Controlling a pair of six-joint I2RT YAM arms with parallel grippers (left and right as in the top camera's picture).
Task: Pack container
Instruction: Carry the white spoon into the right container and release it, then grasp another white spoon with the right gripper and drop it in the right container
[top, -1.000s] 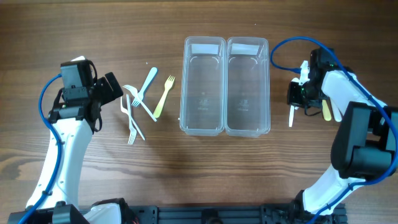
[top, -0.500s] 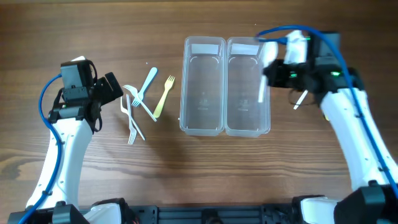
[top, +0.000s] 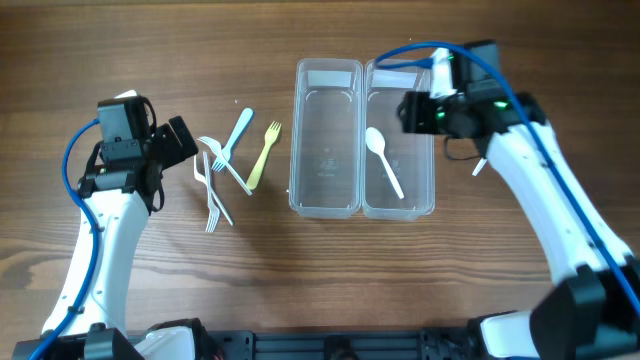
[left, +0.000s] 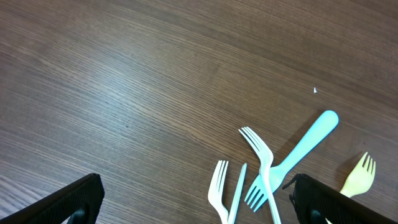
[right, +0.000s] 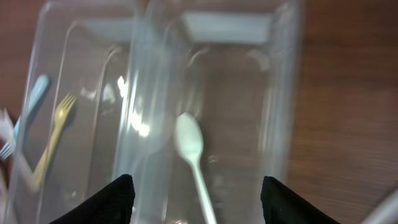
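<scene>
Spoon (top: 384, 160): white plastic, oval bowl, thin straight handle; lies flat in the right container (top: 399, 68).
Spoon axis: roughly along that container's length, slightly slanted; bowl toward the far end, handle toward the near right corner.
Containers: clear plastic, long, round-cornered; left container (top: 328, 66) just beside the right one.
Right claw (right: 198, 186): above the right container, fingers spread wide, holding nothing.
Left claw (left: 198, 186): spread wide, empty.
Forks: white (top: 212, 190), blue (top: 236, 135) and yellow (top: 262, 155) plastic, overlapping on the wood-grain tabletop (top: 300, 270).
</scene>
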